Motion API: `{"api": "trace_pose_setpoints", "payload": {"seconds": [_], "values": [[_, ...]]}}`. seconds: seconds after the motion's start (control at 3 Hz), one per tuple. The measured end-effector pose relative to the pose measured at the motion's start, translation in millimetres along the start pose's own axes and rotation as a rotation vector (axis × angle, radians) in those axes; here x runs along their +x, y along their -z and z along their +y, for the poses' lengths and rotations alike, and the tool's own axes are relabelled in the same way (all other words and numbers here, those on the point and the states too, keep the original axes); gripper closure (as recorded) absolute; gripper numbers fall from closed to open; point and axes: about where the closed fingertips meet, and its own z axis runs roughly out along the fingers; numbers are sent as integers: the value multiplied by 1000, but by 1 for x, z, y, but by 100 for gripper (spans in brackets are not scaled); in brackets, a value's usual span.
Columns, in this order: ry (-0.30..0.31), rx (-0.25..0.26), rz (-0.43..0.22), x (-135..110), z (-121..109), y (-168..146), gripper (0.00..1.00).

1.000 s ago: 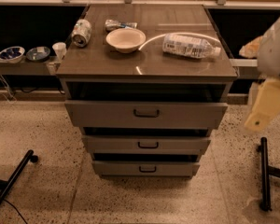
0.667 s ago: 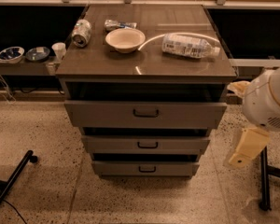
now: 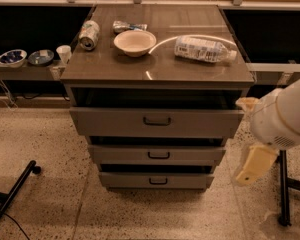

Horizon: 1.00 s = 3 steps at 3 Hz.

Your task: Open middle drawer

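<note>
Under cabinet top's front edge, centre: middle drawer [image 3: 121,155], 2nd of 3, looks barely out; handle [image 3: 158,155] untouched. Off front-right corner: gripper [image 3: 253,166] hangs well apart from handle, wide open. Reach, grasp and pull all remain.

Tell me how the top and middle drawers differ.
The top drawer has a clearly taller front than the middle drawer. The top drawer sits directly under the tabletop; the middle drawer lies below it. Both are grey with one central dark handle. The gripper hangs right of them.
</note>
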Motion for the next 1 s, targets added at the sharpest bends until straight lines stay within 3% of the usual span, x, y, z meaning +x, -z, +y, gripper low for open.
{"api": "trace_pose_setpoints", "payload": {"seconds": [0.33, 0.67, 1.0], "values": [[21, -92, -19, 32, 34, -104, 0], [42, -148, -81, 57, 63, -184, 0], [52, -166, -108, 63, 68, -209, 0]]}}
